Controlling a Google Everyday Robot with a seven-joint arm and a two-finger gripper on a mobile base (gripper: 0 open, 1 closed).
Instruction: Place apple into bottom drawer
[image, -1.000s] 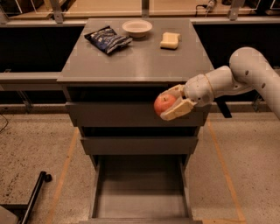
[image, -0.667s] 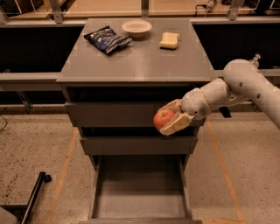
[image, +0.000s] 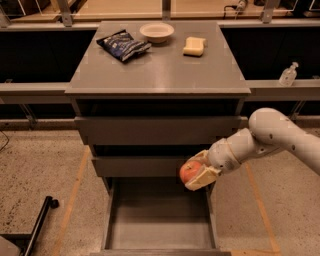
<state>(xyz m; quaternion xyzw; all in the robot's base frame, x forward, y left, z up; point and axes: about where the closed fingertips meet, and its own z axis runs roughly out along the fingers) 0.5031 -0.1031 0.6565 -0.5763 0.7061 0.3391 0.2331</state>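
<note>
The robot's white arm (image: 280, 135) comes in from the right side of the frame and reaches toward the middle. At its end is the gripper (image: 196, 172), a little below the middle of the picture. Its jaws are closed around the apple (image: 188, 171), one above it and one under it. The apple is red with a paler patch and is held up in the air. It sits in front of the right end of the middle drawer (image: 135, 166) and just above the back right corner of the bottom drawer (image: 160, 220).

The bottom drawer is pulled out wide at the bottom of the frame, and its grey floor shows. The top drawer (image: 157, 130) is shut.

On the grey counter (image: 155, 70) at the top of the frame lie three things. A dark snack bag (image: 123, 45) is at the upper left. A white bowl (image: 157, 32) is just beside it at the back. A pale yellow sponge (image: 194, 46) is to the right of the bowl. A small clear bottle (image: 288, 75) stands on a ledge at the far right.
</note>
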